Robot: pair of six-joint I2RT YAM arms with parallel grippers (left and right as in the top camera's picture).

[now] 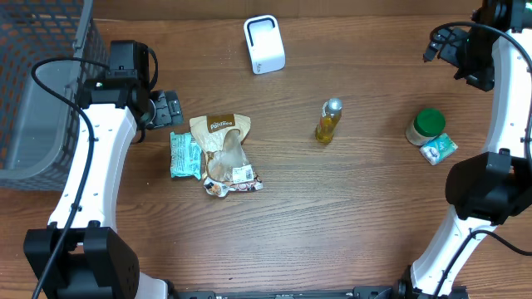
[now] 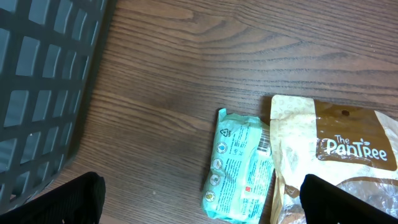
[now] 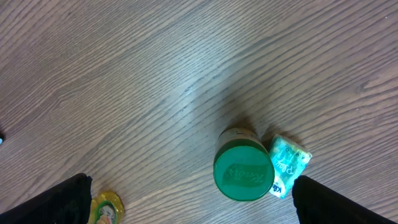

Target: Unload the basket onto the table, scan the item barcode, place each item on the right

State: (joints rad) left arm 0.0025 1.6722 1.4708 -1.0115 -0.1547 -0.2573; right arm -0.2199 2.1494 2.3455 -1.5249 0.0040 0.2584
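A white barcode scanner (image 1: 264, 44) stands at the back of the wooden table. A teal packet (image 1: 184, 155) lies against a brown PanTree bag (image 1: 224, 149) left of centre. My left gripper (image 1: 169, 108) hovers open just behind them. In the left wrist view the teal packet (image 2: 239, 168) lies between its spread fingers (image 2: 68, 202) and the bag mostly beyond the right one, untouched. My right gripper (image 1: 449, 46) hangs open high at the back right. It is above a green-lidded jar (image 3: 244, 171) and a small teal tissue pack (image 3: 287, 163), and holds nothing.
A dark mesh basket (image 1: 41, 83) fills the left edge, close beside the left arm; its wall (image 2: 43, 87) shows in the left wrist view. A small bottle of yellow oil (image 1: 328, 120) stands mid-table. The jar (image 1: 427, 124) and tissue pack (image 1: 439, 149) sit near the right arm.
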